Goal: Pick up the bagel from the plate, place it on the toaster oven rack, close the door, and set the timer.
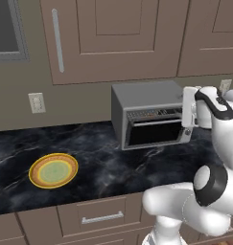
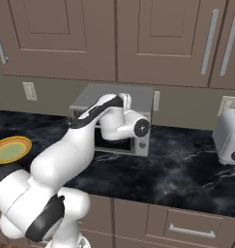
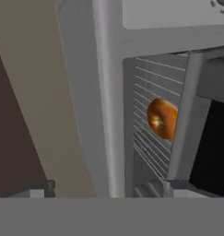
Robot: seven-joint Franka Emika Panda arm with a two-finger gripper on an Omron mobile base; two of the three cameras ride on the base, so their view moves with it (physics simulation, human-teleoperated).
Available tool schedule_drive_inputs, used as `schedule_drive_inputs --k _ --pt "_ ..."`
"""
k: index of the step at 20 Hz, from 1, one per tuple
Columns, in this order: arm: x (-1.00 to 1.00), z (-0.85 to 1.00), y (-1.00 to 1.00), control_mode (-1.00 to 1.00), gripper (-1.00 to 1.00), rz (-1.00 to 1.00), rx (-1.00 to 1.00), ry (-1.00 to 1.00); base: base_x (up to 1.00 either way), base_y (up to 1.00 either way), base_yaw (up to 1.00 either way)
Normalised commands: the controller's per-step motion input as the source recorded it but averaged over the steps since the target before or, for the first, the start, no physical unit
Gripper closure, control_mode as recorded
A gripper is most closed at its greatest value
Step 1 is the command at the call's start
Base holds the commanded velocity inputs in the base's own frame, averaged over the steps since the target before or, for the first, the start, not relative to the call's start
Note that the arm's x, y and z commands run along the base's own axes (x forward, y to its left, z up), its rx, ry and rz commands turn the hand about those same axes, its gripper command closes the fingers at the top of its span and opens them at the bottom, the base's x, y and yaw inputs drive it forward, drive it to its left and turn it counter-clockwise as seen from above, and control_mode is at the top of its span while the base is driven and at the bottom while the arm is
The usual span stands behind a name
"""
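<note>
A black marbled bench (image 1: 103, 165) is running under brown wall cabinets (image 1: 118, 38) in this kitchen, with drawers (image 1: 101, 217) sitting below its front edge. Nearest on the bench, to the left, the plate (image 1: 53, 170) is lying bare. The white arm is reaching toward the right front of the grey toaster oven (image 1: 146, 115), which is standing against the back wall. The jaws are standing released, gripping nothing; in the hand view their tips are barely showing. Just ahead of them the door (image 3: 196, 120) is hanging partly shut, its frame crossing the opening. Behind it the bagel (image 3: 162, 119) is resting on the toaster oven rack (image 3: 152, 115). A silver toaster (image 2: 229, 138) is standing further right.
</note>
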Motion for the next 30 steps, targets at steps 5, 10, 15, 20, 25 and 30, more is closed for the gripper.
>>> schedule_drive_inputs --k 5,10,15,20,25,30 --pt "0.87 0.0 0.52 -1.0 -1.0 -0.09 0.0 0.0 0.0 0.0 0.0" --pt "0.58 0.0 0.26 -1.0 -1.0 -0.09 0.0 0.03 0.0 0.0 0.0" --pt "0.51 0.0 0.13 -1.0 -1.0 -0.09 0.0 0.04 0.0 0.0 0.0" --pt "-0.16 0.62 0.0 -1.0 -1.0 -0.03 0.0 0.01 0.0 0.0 0.0" --pt "-0.4 1.0 -0.1 -1.0 -1.0 0.0 0.0 0.0 0.0 0.0 0.0" --pt "-0.47 1.0 -0.27 -1.0 -1.0 0.0 0.0 0.0 0.0 0.0 0.0"
